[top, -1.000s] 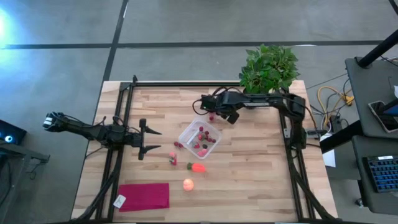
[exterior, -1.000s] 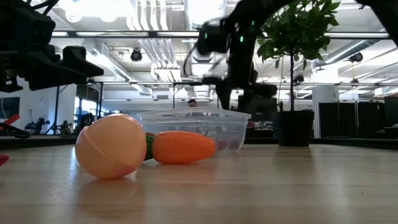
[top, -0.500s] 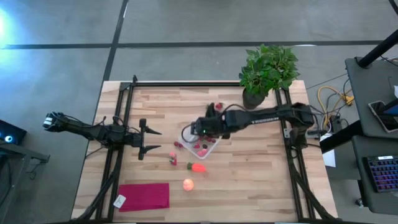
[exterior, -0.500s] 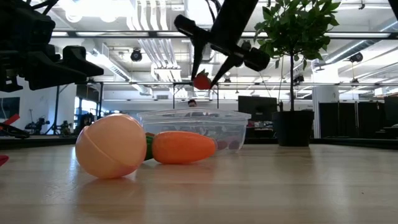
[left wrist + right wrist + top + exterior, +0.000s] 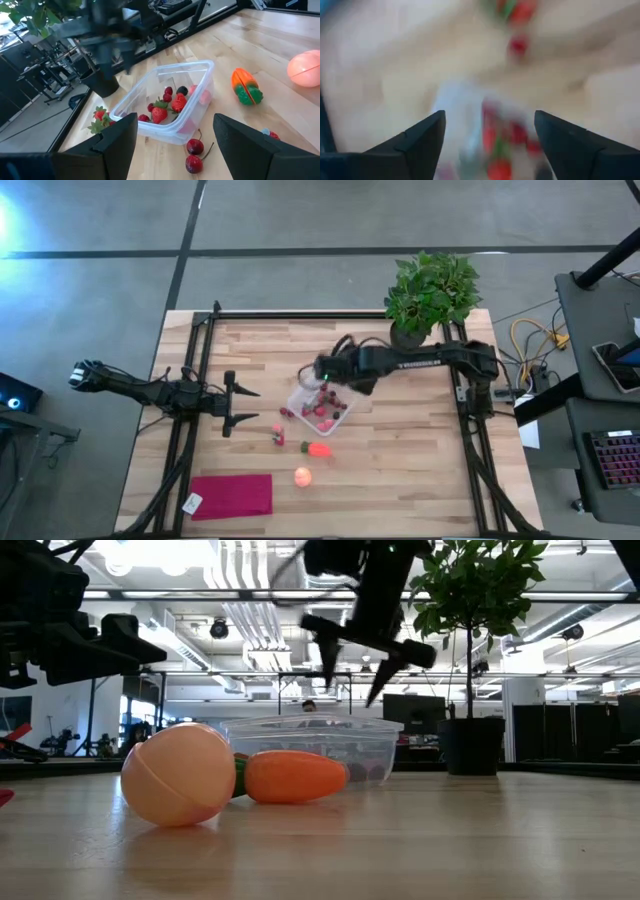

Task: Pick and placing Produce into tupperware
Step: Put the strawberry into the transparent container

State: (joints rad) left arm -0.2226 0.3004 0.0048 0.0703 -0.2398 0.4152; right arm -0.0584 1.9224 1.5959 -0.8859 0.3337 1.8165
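Tupperware (image 5: 322, 404) at frame centre holds berries beneath the open, empty right tool (image 5: 362, 668); a low sweep toward the loose carrot (image 5: 318, 448) could likely knock it across the bench (image 5: 400, 470).

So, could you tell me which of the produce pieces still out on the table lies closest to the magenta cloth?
The pale orange round fruit: it sits alone nearest the cloth, while the carrot-shaped piece lies farther off, toward the tupperware.

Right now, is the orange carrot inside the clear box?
No, the carrot lies on the wooden table, outside the clear box and apart from it.
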